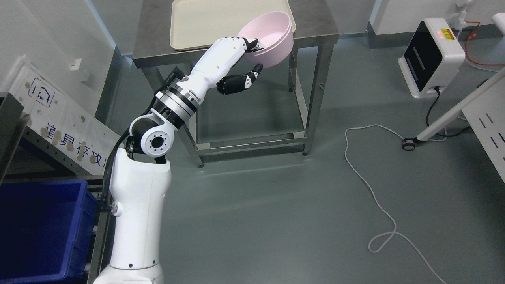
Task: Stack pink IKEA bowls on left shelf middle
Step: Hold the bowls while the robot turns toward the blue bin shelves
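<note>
From the head view, the left hand (240,63) grips a pink bowl (268,38) by its near rim, upper fingers (252,43) hooked over the edge and the thumb pressed under the outer wall. The bowl tilts toward the camera and hangs over the front right edge of a steel table (311,23), overlapping the corner of a cream tray (205,23) lying on the tabletop. No brand mark can be made out on the bowl. At the left, a white sign (59,126) leans against a shelf frame (15,130); it carries a small house-shaped logo and a row of blue Chinese characters, partly covered by brown spots and too broken to read surely. A blue bin (43,225) sits low on the left beside the arm. A white device (432,59) with an orange label, its print too small to read, stands on the floor at the right. A grey cable (375,197) loops across the open floor, which is wide and bare between the table and the arm.
</note>
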